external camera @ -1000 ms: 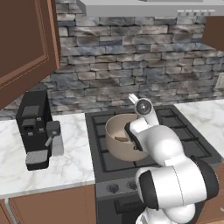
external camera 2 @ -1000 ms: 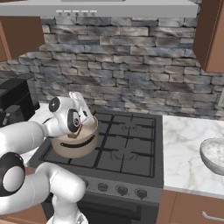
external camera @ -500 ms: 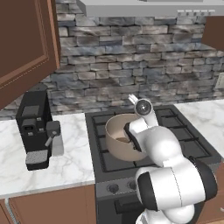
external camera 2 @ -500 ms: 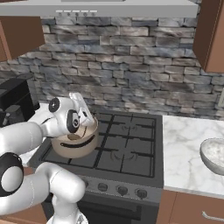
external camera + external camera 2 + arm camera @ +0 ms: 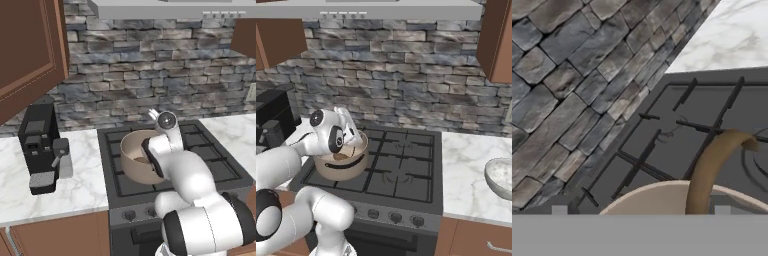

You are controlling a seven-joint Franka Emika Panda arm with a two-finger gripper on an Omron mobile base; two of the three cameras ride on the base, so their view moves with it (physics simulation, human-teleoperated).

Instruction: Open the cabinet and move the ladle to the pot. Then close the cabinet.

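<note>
Ladle [image 5: 714, 165] leaned in the pot [image 5: 137, 160] at frame centre, handle curving over the rim; the tool [image 5: 150, 152] stood released above it, having no more need to grip.

No legible text or labels anywhere.

Open cabinet door [image 5: 27, 55] overhangs the coffee machine [image 5: 42, 145] (stove grates [image 5: 401, 165] right of pot [image 5: 341, 162] free).

Rendered imgs, even diffuse light, no glare. Soft shadow under hood [image 5: 170, 7] at 12 o'clock. Hand view: coarse, blurred texture on stone wall [image 5: 567, 75]. No edge distortion.
</note>
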